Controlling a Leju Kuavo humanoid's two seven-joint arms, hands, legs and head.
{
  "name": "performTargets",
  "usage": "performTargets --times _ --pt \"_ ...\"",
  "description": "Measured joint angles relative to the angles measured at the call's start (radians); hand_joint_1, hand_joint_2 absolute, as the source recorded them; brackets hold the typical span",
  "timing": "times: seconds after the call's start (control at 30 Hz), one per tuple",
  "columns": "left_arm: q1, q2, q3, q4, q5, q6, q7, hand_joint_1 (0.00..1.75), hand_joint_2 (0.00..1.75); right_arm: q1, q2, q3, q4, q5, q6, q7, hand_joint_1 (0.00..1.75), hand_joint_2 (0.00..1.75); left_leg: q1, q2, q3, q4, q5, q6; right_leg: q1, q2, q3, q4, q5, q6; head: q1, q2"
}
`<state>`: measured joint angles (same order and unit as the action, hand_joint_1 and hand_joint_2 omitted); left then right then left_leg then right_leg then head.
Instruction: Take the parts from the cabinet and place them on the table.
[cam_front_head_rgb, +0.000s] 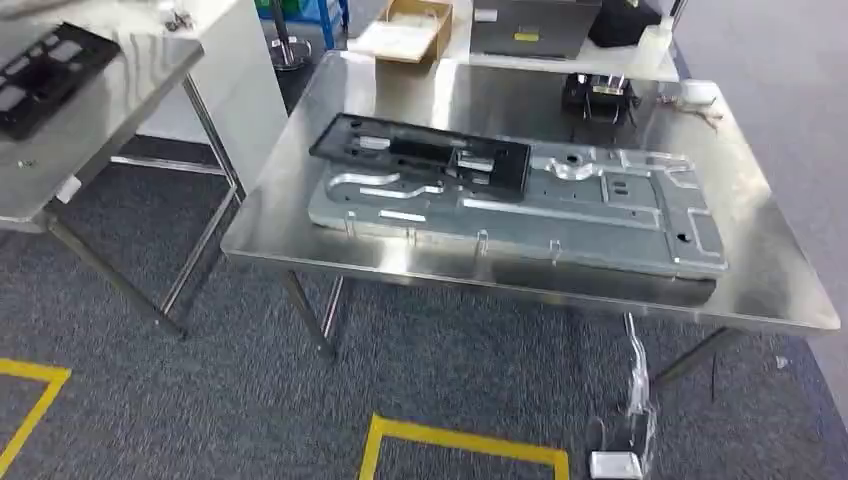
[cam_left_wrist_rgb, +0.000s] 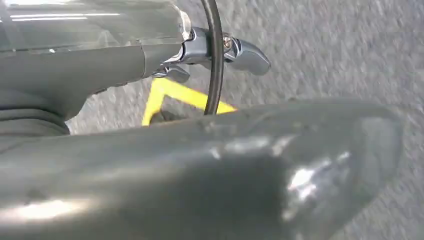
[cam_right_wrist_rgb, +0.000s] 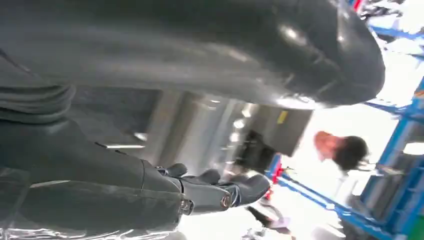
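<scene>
Yellow floor tape (cam_front_head_rgb: 460, 442) lies nearest, at 6 o'clock below the steel table (cam_front_head_rgb: 780, 290). At the table's centre a black part (cam_front_head_rgb: 420, 152) rests on a grey metal panel (cam_front_head_rgb: 560, 215), toward 10 o'clock. Left hand (cam_left_wrist_rgb: 220, 52) and right hand (cam_right_wrist_rgb: 220, 190) grip nothing, fingers loosely apart.

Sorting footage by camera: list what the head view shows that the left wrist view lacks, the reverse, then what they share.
Head view alone: a steel table carrying a long grey metal panel with a black part lying on its left end, a second table at left holding another black part, and a cardboard box behind. Left wrist view alone: the left hand, close and blurred, with a black cable crossing it. Both: grey carpet with yellow floor tape.
</scene>
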<state>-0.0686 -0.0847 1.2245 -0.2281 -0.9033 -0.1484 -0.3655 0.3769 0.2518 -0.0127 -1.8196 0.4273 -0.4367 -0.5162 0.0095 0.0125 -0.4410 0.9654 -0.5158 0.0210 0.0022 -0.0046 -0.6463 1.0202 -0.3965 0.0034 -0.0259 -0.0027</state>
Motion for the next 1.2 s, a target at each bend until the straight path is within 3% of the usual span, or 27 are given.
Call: performTargets --times 0.03,0.1,0.13,0.17,0.2,0.27,0.3,0.33,0.37,0.43,0.5,0.53,0.57,0.6,0.63,0.67,0.7,0.77,0.8,0.83,0.87,0.93,1.0,1.07,1.13,1.17,1.2 --pt "0.000 0.000 0.002 0.000 -0.001 0.001 0.000 0.00 0.00 0.001 0.009 -0.029 0.014 -0.002 0.020 -0.009 0.00 0.00 0.001 -0.001 -0.018 0.000 0.012 0.010 -0.001 0.001 -0.015 0.030 -0.062 0.004 0.000 0.000" --pt "0.002 0.000 0.004 0.000 -0.005 0.004 0.000 0.00 0.00 -0.005 0.029 -0.107 0.060 -0.015 0.074 -0.024 0.00 0.00 0.000 0.001 -0.053 0.001 0.039 0.015 -0.007 0.002 -0.046 0.168 -0.193 0.015 0.000 0.000" --pt "0.003 0.000 0.006 0.000 -0.007 0.005 0.000 0.00 0.00 -0.009 0.037 -0.140 0.083 -0.018 0.084 -0.027 0.00 0.00 -0.001 0.001 -0.069 0.003 0.052 0.015 -0.009 0.002 -0.057 0.235 -0.221 0.018 0.000 0.000" --pt "0.003 0.000 0.009 0.000 -0.007 0.006 0.000 0.00 0.00 -0.013 0.042 -0.167 0.104 -0.018 0.086 -0.028 0.00 0.00 -0.001 0.001 -0.086 0.005 0.064 0.014 -0.010 0.002 -0.057 0.282 -0.216 0.021 0.000 0.000" --pt "0.003 0.000 0.012 0.000 -0.007 0.006 0.000 0.00 0.00 -0.018 0.046 -0.191 0.124 -0.017 0.087 -0.030 0.00 0.00 -0.001 0.001 -0.104 0.010 0.076 0.011 -0.012 0.002 -0.037 0.285 -0.180 0.023 0.000 0.000" --pt "0.005 -0.003 0.019 0.000 -0.010 0.006 0.000 0.00 0.00 -0.038 0.054 -0.264 0.192 -0.013 0.104 -0.026 0.00 0.00 0.000 0.001 -0.137 0.024 0.089 0.005 -0.015 0.002 0.055 0.185 -0.099 0.022 0.000 0.000" --pt "0.005 -0.005 0.020 0.000 -0.011 0.006 0.000 0.00 0.00 -0.055 0.058 -0.301 0.231 -0.005 0.117 -0.027 0.00 0.00 0.000 0.001 -0.149 0.033 0.095 0.001 -0.015 0.002 0.125 0.092 -0.094 0.017 0.000 0.000" --pt "0.004 -0.008 0.021 0.000 -0.013 0.006 0.000 0.00 0.00 -0.078 0.061 -0.340 0.272 0.007 0.137 -0.029 0.00 0.00 -0.002 0.001 -0.156 0.041 0.100 -0.004 -0.013 0.002 0.188 -0.003 -0.137 0.009 0.000 0.000" --pt "0.004 -0.010 0.021 0.000 -0.018 0.005 0.000 0.00 0.00 -0.101 0.062 -0.386 0.321 0.023 0.161 -0.041 0.00 0.00 -0.004 0.001 -0.159 0.045 0.104 -0.009 -0.008 0.003 0.213 -0.049 -0.152 0.005 -0.001 0.000" --pt "0.001 -0.010 0.026 0.000 -0.022 0.004 0.000 0.00 0.00 -0.156 0.063 -0.509 0.457 0.071 0.198 -0.085 0.00 0.00 0.001 0.002 -0.160 0.039 0.124 -0.023 -0.002 0.002 0.200 -0.046 -0.146 -0.002 -0.001 0.000" --pt "0.004 -0.011 0.030 0.000 -0.028 0.004 0.000 0.00 0.00 -0.206 0.063 -0.627 0.589 0.128 0.205 -0.123 0.00 0.00 0.003 -0.002 -0.168 0.045 0.124 -0.034 -0.013 -0.004 0.187 -0.058 -0.117 -0.018 0.000 0.000" --pt "0.007 -0.011 0.032 0.000 -0.028 0.005 0.000 0.00 0.00 -0.225 0.062 -0.662 0.629 0.142 0.206 -0.135 0.00 0.00 0.003 -0.004 -0.178 0.060 0.091 -0.037 -0.011 -0.006 0.178 -0.060 -0.108 -0.023 0.000 0.000" --pt "0.008 -0.013 0.035 0.000 -0.029 0.005 0.000 0.00 0.00 -0.244 0.060 -0.724 0.694 0.156 0.206 -0.152 0.00 0.00 0.004 -0.005 -0.198 0.125 0.007 -0.041 -0.010 -0.006 0.159 -0.058 -0.094 -0.033 0.000 0.000" --pt "0.007 -0.014 0.037 0.000 -0.029 0.006 0.000 0.00 0.00 -0.255 0.060 -0.761 0.733 0.164 0.205 -0.156 0.00 0.00 0.004 -0.005 -0.220 0.200 -0.056 -0.046 -0.009 -0.007 0.141 -0.055 -0.083 -0.034 0.000 0.000" --pt "0.007 -0.014 0.040 0.000 -0.031 0.006 0.000 0.00 0.00 -0.265 0.060 -0.788 0.768 0.177 0.204 -0.151 0.00 0.00 0.004 -0.004 -0.235 0.277 -0.096 -0.050 -0.007 -0.007 0.123 -0.051 -0.071 -0.034 0.000 0.000" --pt "0.007 -0.014 0.042 0.000 -0.031 0.006 0.000 0.00 0.00 -0.280 0.058 -0.818 0.809 0.195 0.199 -0.134 0.00 0.00 0.004 -0.004 -0.239 0.333 -0.101 -0.052 -0.006 -0.007 0.103 -0.047 -0.059 -0.033 0.000 0.000" --pt "0.007 -0.014 0.044 0.000 -0.033 0.006 0.000 0.00 0.00 -0.298 0.050 -0.854 0.864 0.213 0.185 -0.119 0.00 0.00 0.004 -0.005 -0.227 0.350 -0.072 -0.051 -0.005 -0.006 0.083 -0.041 -0.047 -0.031 -0.001 0.000" --pt "0.006 -0.014 0.046 0.000 -0.038 0.006 -0.002 0.00 0.00 -0.331 0.027 -0.925 0.984 0.238 0.145 -0.099 0.00 0.00 0.004 -0.005 -0.154 0.277 0.006 -0.046 -0.005 -0.007 0.047 -0.027 -0.030 -0.026 0.000 0.000" --pt "0.004 -0.014 0.047 0.000 -0.039 0.005 -0.003 0.00 0.00 -0.345 0.015 -0.958 1.043 0.245 0.123 -0.088 0.00 0.00 0.004 -0.006 -0.090 0.193 0.021 -0.041 -0.005 -0.007 0.029 -0.019 -0.022 -0.022 0.000 0.000" --pt "0.000 -0.014 0.047 -0.001 -0.039 0.005 -0.003 0.00 0.00 -0.357 0.003 -0.988 1.100 0.255 0.103 -0.073 0.00 0.00 0.003 -0.009 -0.013 0.094 -0.013 -0.034 -0.005 -0.007 0.022 -0.009 -0.015 -0.017 0.000 0.000" --pt "-0.002 -0.014 0.048 -0.001 -0.039 0.005 -0.004 0.00 0.00 -0.364 -0.009 -1.011 1.150 0.262 0.082 -0.058 0.00 0.00 -0.003 -0.010 0.034 0.011 -0.040 -0.032 -0.001 -0.007 0.015 -0.001 -0.012 -0.012 0.000 0.000" --pt "-0.002 -0.014 0.053 -0.001 -0.040 0.005 -0.005 0.00 0.00 -0.381 -0.033 -1.054 1.241 0.278 0.055 -0.028 0.00 0.00 -0.009 -0.008 0.020 0.014 -0.041 -0.017 -0.006 -0.011 0.014 -0.007 0.010 0.002 0.000 0.000" --pt "-0.001 -0.016 0.056 -0.001 -0.040 0.005 -0.003 0.00 0.00 -0.386 -0.052 -1.089 1.310 0.291 0.042 0.002 0.00 0.00 -0.001 -0.004 0.005 0.001 -0.009 0.005 -0.006 -0.009 0.006 -0.004 0.021 0.013 0.000 0.000" --pt "-0.005 -0.019 0.061 -0.001 -0.040 0.005 -0.003 0.00 0.00 -0.390 -0.060 -1.108 1.359 0.299 0.038 0.031 0.00 0.00 -0.003 0.003 -0.027 0.002 0.017 0.025 -0.009 0.001 -0.018 0.064 -0.101 0.021 0.000 0.000" --pt "-0.003 -0.019 0.066 -0.001 -0.041 0.004 -0.003 0.00 0.00 -0.397 -0.069 -1.120 1.398 0.313 0.034 0.065 0.00 0.00 -0.006 0.003 -0.064 0.003 0.044 0.026 -0.012 0.001 -0.041 0.199 -0.215 0.028 0.000 0.000" --pt "-0.002 -0.020 0.069 -0.001 -0.041 0.004 -0.003 0.00 0.00 -0.400 -0.075 -1.126 1.414 0.319 0.032 0.083 0.00 0.00 -0.007 0.004 -0.083 0.004 0.058 0.025 -0.013 0.001 -0.044 0.255 -0.232 0.030 0.000 0.000" --pt "-0.002 -0.020 0.069 -0.001 -0.041 0.004 -0.003 0.00 0.00 -0.402 -0.081 -1.129 1.428 0.324 0.029 0.097 0.00 0.00 -0.007 0.004 -0.101 0.008 0.071 0.023 -0.015 0.001 -0.037 0.286 -0.212 0.032 0.000 0.000"
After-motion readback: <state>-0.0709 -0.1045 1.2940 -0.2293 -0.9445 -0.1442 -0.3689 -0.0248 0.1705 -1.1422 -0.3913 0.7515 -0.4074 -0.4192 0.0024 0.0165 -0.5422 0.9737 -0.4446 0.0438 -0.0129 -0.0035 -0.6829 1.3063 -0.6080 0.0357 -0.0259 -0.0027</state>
